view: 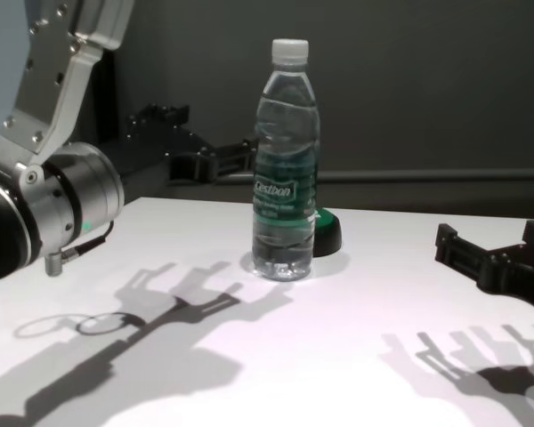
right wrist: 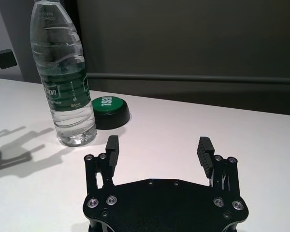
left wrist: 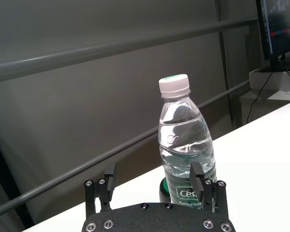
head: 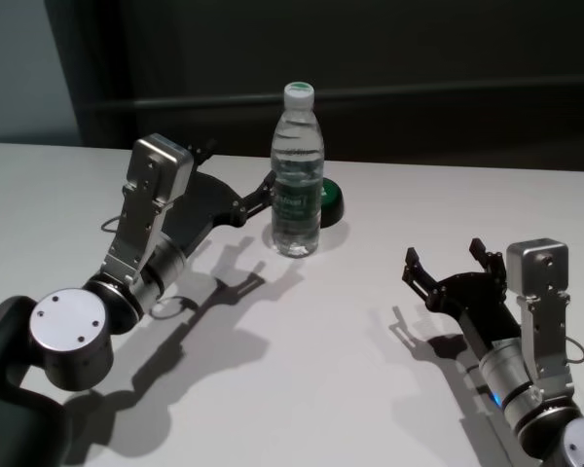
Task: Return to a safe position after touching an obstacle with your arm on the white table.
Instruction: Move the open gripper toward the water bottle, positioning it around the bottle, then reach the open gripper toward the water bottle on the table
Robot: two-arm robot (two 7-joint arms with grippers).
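Two arms reach over the white table (head: 370, 389), one from each side, with a single bottle standing between them toward the far edge. On the left, the left hand (head: 241, 185) is held above the tabletop at about label height, its dark fingers (left wrist: 197, 175) spread apart with nothing between them; in the head view the nearer fingertip comes right up to the bottle's left side, though whether it actually touches cannot be told. From the left wrist view the bottle stands just beyond the finger on one side rather than centred in the gap. The obstacle (head: 298, 175), a tall clear water bottle with a white screw cap and a green label band, stands upright on the table, partly filled with water. Just behind it and to its right, touching or nearly touching its base, lies a low round puck (head: 332, 199) with a green top and black rim. Farther right and nearer the robot, well apart from the bottle, the right hand (head: 446, 261) hovers low over the table with its fingers (right wrist: 203, 150) wide apart and empty, pointing toward the far edge. Both arms throw sharp shadows on the white surface, and a dark wall with a horizontal rail (view: 427, 175) runs behind the table.
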